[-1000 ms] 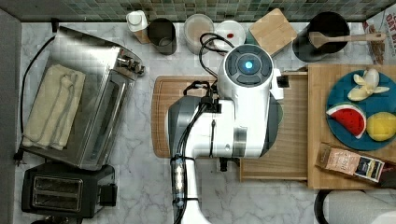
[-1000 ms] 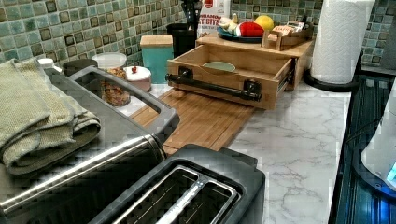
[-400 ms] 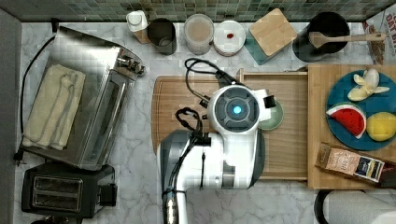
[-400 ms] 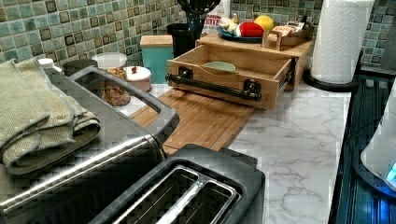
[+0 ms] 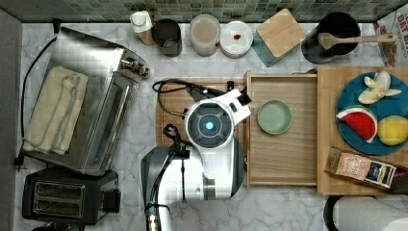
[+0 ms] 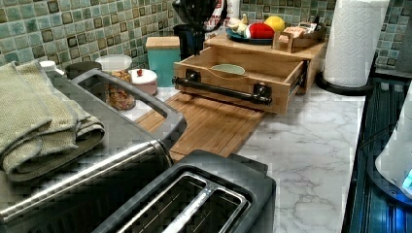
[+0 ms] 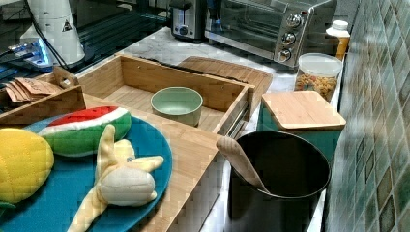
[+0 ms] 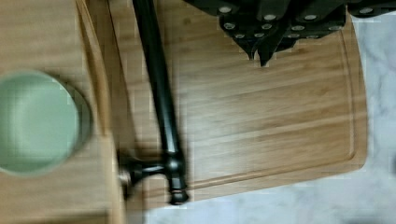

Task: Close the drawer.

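The drawer point(image 5: 284, 159) stands pulled out toward the top view's left, with a green bowl point(image 5: 274, 117) inside it. Its black bar handle point(image 6: 218, 90) runs across the front panel, above the cutting board point(image 6: 214, 126). In the wrist view the handle point(image 8: 159, 93) lies between the bowl point(image 8: 35, 121) and the bare board point(image 8: 261, 116). My gripper point(image 8: 261, 58) hangs over the board a short way from the handle, fingertips together, holding nothing. In the top view the arm's white body point(image 5: 209, 125) covers most of the handle.
A toaster oven point(image 5: 91, 110) and a black toaster point(image 5: 62, 197) stand at the top view's left. Canisters point(image 5: 204, 33) and a black pot point(image 5: 337, 36) with a wooden spoon line the back. The wooden block point(image 5: 327, 130) with a blue plate point(image 5: 356, 139) adjoins the drawer.
The arm has swung from above the drawer toward the top view's left, and now sits over the drawer's front and the cutting board. The drawer has not moved.
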{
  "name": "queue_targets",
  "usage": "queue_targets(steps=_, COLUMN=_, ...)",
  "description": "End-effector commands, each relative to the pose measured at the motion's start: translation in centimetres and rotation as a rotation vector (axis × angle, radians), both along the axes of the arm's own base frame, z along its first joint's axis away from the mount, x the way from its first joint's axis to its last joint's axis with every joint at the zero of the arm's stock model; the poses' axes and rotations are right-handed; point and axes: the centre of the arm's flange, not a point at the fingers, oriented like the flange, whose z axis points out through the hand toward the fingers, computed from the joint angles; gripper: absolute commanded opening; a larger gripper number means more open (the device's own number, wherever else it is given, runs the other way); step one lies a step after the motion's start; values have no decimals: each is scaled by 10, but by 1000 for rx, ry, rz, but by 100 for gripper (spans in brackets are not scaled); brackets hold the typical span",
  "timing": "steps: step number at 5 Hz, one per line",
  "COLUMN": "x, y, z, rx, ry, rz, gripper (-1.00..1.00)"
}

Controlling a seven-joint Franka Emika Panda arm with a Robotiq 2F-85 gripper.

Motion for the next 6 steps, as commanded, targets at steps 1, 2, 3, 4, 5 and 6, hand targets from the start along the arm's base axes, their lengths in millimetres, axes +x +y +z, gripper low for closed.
queue_targets(steps=1, x=-17, y=24, z=-49, rx=-170, ry=26, rz=144, gripper=-100)
queue_targets(steps=2, x=-20, y=35, z=-67, rx=-181, ry=0, rz=131, gripper=-100)
queue_targets(steps=3, x=-21, y=56, z=-82, rx=-172, ry=-25, rz=93, gripper=-100)
queue_targets(steps=4, x=-12, y=70, z=-93, rx=-174, ry=-65, rz=86, gripper=-100)
queue_targets(steps=5, x=-3, y=70, z=-107, rx=-170, ry=-47, rz=96, gripper=-100)
queue_targets(steps=6, x=-1, y=58, z=-116, rx=-202, ry=-14, rz=135, gripper=-100)
